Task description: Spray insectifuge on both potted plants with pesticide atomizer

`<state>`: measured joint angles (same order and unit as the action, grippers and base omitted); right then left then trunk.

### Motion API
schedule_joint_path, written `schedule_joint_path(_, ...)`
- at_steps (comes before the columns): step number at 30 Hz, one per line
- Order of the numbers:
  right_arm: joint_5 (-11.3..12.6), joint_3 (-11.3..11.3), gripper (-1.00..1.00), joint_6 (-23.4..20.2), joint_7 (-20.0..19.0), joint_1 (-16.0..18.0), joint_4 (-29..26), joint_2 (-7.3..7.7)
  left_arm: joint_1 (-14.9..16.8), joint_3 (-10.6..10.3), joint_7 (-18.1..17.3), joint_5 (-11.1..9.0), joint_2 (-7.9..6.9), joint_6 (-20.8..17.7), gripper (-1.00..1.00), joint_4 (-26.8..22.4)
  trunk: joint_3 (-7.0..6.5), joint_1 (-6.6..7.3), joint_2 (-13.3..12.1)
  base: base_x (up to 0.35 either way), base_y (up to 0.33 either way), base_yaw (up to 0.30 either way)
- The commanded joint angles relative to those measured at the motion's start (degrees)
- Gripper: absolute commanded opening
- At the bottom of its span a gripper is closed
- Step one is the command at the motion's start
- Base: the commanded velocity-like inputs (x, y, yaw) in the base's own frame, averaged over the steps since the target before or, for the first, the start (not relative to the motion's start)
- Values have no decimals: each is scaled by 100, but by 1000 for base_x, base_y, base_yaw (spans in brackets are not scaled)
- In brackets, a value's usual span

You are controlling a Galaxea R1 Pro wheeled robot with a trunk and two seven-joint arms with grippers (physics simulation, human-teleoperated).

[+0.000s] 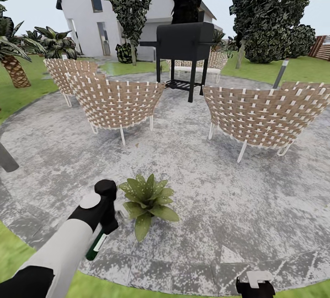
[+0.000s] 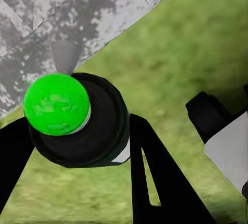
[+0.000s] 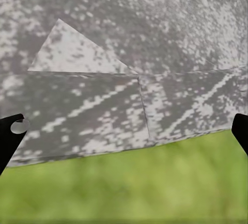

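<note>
A round mottled grey stone patio (image 1: pixel 192 183) ringed by green lawn (image 1: pixel 18 247) carries woven wicker chairs (image 1: pixel 114 101); beside the left jaws, clenched on the slim dark green spray bottle (image 1: pixel 96 246), sits a speckled green potted plant (image 1: pixel 146 199), the right jaws spread wide above the patio's edge.

This is the back garden of a home: a round mottled stone patio (image 1: pixel 220 206) ringed by lawn (image 1: pixel 27 92), set with woven wicker chairs (image 1: pixel 117 103) and a black barbecue grill (image 1: pixel 185 44). A white house (image 1: pixel 91 9), palms (image 1: pixel 13 55) and a slatted wooden fence (image 1: pixel 321 48) stand behind.
</note>
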<state>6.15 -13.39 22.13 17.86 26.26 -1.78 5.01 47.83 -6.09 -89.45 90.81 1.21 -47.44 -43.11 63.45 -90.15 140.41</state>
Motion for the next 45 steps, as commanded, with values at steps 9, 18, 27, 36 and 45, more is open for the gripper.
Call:
schedule_joint_path(9, 62, -50, 100, 19, 7, 2, 2, 9, -439, -14, -55, 42, -8, -67, -100, -65, 5, 1, 2, 0, 0, -22)
schedule_joint_path(18, 62, -50, 100, 19, 7, 2, 2, 9, -636, 19, -55, 38, -245, -58, -100, -59, 5, 1, 2, 0, 0, -105)
schedule_joint_path(27, 60, -50, 100, 19, 7, 2, 2, 9, -368, -10, -55, 48, 65, -69, -100, -359, 5, 1, 2, 0, 0, -1)
schedule_joint_path(36, 62, -50, 100, 19, 7, 2, -4, 13, 746, -48, -55, 288, 165, -58, -100, -247, 2, 1, 2, 0, 0, -30)
schedule_joint_path(45, 46, -50, 100, 22, 15, 2, 7, 17, 991, -47, -55, 292, 205, -11, -100, 470, -15, 1, 2, 0, 0, -137)
